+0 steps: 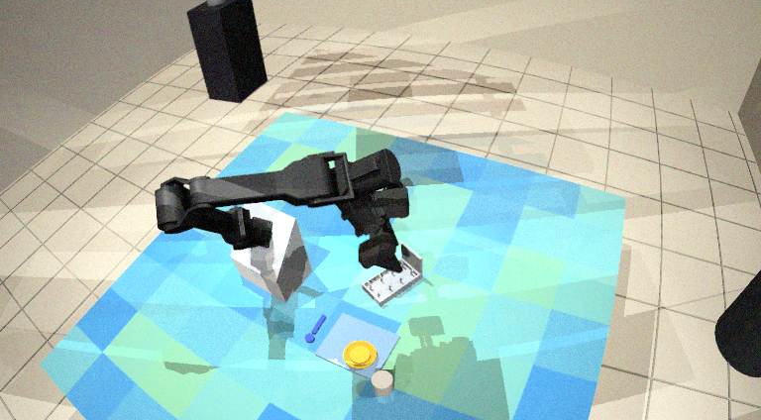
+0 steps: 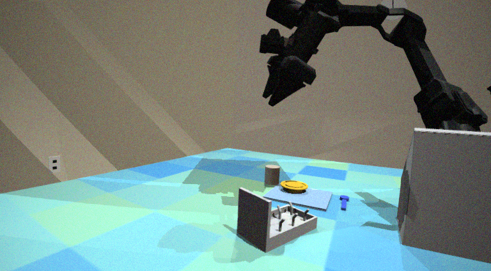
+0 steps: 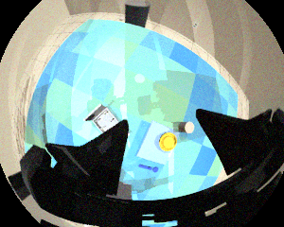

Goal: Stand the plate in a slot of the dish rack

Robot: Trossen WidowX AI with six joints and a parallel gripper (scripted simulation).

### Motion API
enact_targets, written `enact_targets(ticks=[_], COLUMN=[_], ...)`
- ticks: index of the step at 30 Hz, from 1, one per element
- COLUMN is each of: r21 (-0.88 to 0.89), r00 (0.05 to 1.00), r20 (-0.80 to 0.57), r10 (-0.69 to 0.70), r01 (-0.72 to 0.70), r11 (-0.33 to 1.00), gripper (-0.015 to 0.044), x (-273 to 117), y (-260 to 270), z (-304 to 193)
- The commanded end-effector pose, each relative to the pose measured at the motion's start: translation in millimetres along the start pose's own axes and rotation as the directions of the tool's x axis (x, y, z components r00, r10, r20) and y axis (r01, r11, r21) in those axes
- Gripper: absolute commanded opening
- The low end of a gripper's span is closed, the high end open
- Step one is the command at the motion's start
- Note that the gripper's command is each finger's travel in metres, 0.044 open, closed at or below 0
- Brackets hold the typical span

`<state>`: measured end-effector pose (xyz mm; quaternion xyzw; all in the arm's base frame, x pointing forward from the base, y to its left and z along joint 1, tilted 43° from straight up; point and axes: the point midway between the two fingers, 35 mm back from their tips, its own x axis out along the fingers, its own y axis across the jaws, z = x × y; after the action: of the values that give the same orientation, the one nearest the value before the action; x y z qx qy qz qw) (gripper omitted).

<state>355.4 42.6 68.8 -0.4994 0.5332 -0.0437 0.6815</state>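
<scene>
The yellow plate (image 1: 360,355) (image 2: 293,185) (image 3: 168,141) lies flat on a pale blue board (image 1: 342,331) (image 2: 314,201) (image 3: 149,142). The light grey dish rack (image 1: 401,291) (image 2: 253,219) (image 3: 95,113) stands beside the board, with a tall panel at one end and several short pegs inside. No plate is in it. My gripper (image 2: 268,100) (image 3: 163,117) is open and empty, pointing down, high above the table. In the wrist view the plate shows between and below the fingers, nearer the right one, and the rack is beyond the left one. In the top view one fingertip overlaps the rack's image.
A beige cylinder (image 1: 382,381) (image 2: 272,175) (image 3: 189,128) stands close to the plate's side of the board. A blue spoon-like thing (image 1: 319,324) (image 2: 344,202) (image 3: 148,167) lies at the board's other side. A large pale block (image 1: 291,258) (image 2: 449,188) stands by the arm's base.
</scene>
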Motion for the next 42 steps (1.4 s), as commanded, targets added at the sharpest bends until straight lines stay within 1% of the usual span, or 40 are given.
enact_targets(ticks=[1,11,21,23,28,30,35,37,42], r21=[0.078,0.309,0.525,0.549,0.552,0.553,0.551,0.55,0.55], r00=[0.997,0.96,0.876,0.862,0.861,0.861,0.861,0.86,0.86], r20=[-0.072,-0.254,-0.426,-0.446,-0.449,-0.447,-0.45,-0.451,-0.451], r10=[0.033,0.116,0.224,0.239,0.241,0.243,0.239,0.238,0.237], r01=[-0.027,-0.033,0.038,0.053,0.054,0.052,0.056,0.058,0.058], r11=[0.997,0.951,0.85,0.834,0.832,0.832,0.833,0.833,0.833], gripper=[0.04,0.04,0.04,0.04,0.04,0.04,0.04,0.04,0.04], x=[9,24,28,27,30,49,113,120,121], y=[-13,-51,-86,-90,-89,-83,-57,-53,-57], z=[-11,-51,-99,-106,-107,-115,-153,-159,-162])
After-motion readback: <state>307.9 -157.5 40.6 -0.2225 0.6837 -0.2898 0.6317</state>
